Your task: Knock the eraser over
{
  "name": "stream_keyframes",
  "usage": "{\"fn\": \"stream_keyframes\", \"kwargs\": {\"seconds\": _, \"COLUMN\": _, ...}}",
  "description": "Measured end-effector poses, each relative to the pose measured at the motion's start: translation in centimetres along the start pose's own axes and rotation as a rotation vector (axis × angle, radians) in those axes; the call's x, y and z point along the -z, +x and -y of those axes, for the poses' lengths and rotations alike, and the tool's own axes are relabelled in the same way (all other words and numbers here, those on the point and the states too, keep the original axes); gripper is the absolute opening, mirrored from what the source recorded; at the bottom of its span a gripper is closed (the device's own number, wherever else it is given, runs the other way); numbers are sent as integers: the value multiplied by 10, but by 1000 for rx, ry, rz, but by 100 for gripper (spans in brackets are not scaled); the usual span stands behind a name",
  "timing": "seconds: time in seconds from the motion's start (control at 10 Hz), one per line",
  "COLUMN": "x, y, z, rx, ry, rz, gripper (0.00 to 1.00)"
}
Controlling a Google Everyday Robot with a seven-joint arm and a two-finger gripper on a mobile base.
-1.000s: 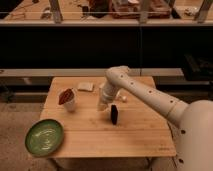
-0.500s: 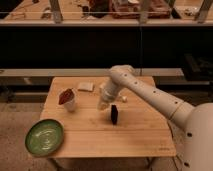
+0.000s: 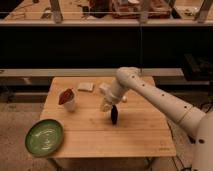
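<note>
Near the middle of the table (image 3: pixel 130 140), the eraser (image 3: pixel 114 115) stands leaning a little, just below the gripper (image 3: pixel 106 105). Whether the jaws are open or holding anything, I cannot tell. Since the earlier frame the arm (image 3: pixel 150 92) has shifted slightly right. The cup (image 3: pixel 68 99), pad (image 3: pixel 85 86) and green plate (image 3: pixel 44 137) have stayed put.

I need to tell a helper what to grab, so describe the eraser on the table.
On the wooden table, look near the middle, right below the gripper. The eraser is the small black upright slab there, the only dark block, unlike the white cup and green plate.
</note>
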Motion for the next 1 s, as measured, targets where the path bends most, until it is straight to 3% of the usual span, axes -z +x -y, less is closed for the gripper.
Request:
{"fn": "stream_keyframes", "kwargs": {"seconds": 0.3, "x": 9, "y": 2, "z": 21, "rx": -36, "ry": 21, "rz": 40, "gripper": 21}}
{"fn": "stream_keyframes", "kwargs": {"seconds": 0.8, "x": 15, "y": 21, "z": -15, "rx": -56, "ry": 19, "rz": 91, "gripper": 21}}
{"fn": "stream_keyframes", "kwargs": {"seconds": 1.0, "x": 21, "y": 22, "z": -11, "rx": -63, "ry": 39, "rz": 100, "gripper": 21}}
